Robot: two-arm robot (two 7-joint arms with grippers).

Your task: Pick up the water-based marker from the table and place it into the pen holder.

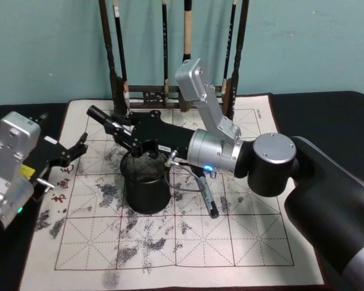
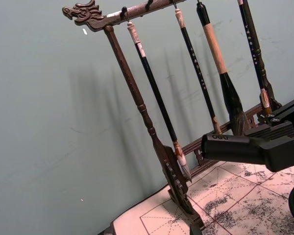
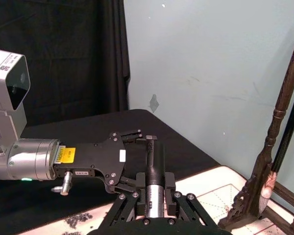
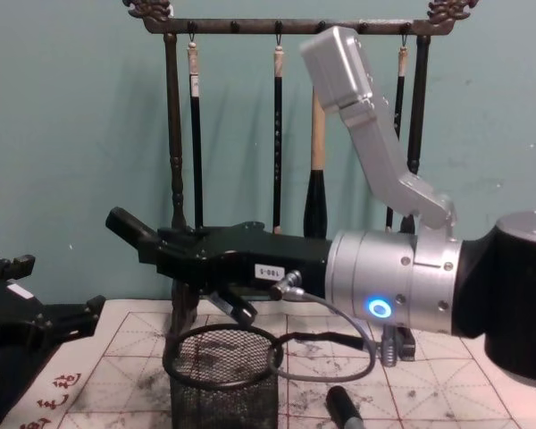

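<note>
Marker (image 1: 99,114), head view: it sits clamped in my right gripper (image 1: 120,129), slanted above the pen holder (image 1: 147,193), its free end poking past the rim towards my left. My left gripper (image 1: 70,153) waits spread open at the mat's left edge.

Left wrist view: the marker (image 2: 230,147) passes close before the brush rack (image 2: 152,137), so a careless swing might knock the hanging brushes.

Right wrist view: my fingers pinch the barrel (image 3: 155,164) firmly.

Chest view: the marker (image 4: 129,226) hangs clear above the mesh cup (image 4: 223,393). Released at this slant, I judge it would bridge the rim and roll off.
</note>
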